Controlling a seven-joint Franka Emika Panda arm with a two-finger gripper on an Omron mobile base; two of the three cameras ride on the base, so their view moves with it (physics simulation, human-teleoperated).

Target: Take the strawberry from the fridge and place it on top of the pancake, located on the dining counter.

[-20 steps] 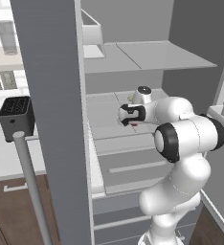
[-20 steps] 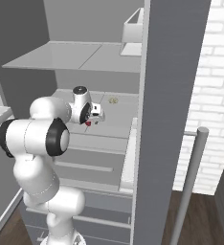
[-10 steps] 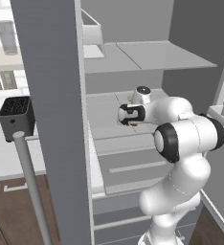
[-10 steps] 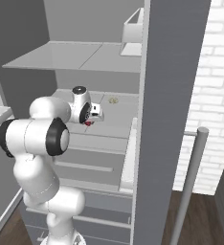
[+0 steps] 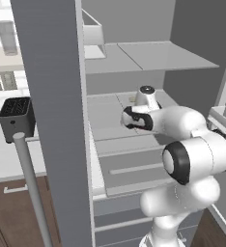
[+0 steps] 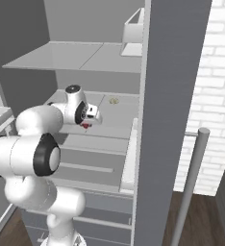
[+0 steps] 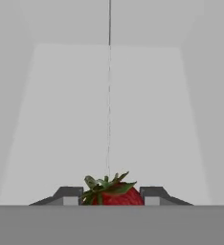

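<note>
Strawberry (image 7: 112, 194) sits pinched between our jaws on the fridge (image 5: 52, 120) shelf (pickup step). Next we lift it clear and back out toward the pancake.

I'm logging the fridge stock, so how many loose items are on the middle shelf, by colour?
Red: 1, the strawberry between the fingertips of the gripper
Pale: 1, a small speck-like item farther back on the shelf
Total: 2

Flat, even rendered light, soft shadows, no glare, slightly soft focus.
</note>
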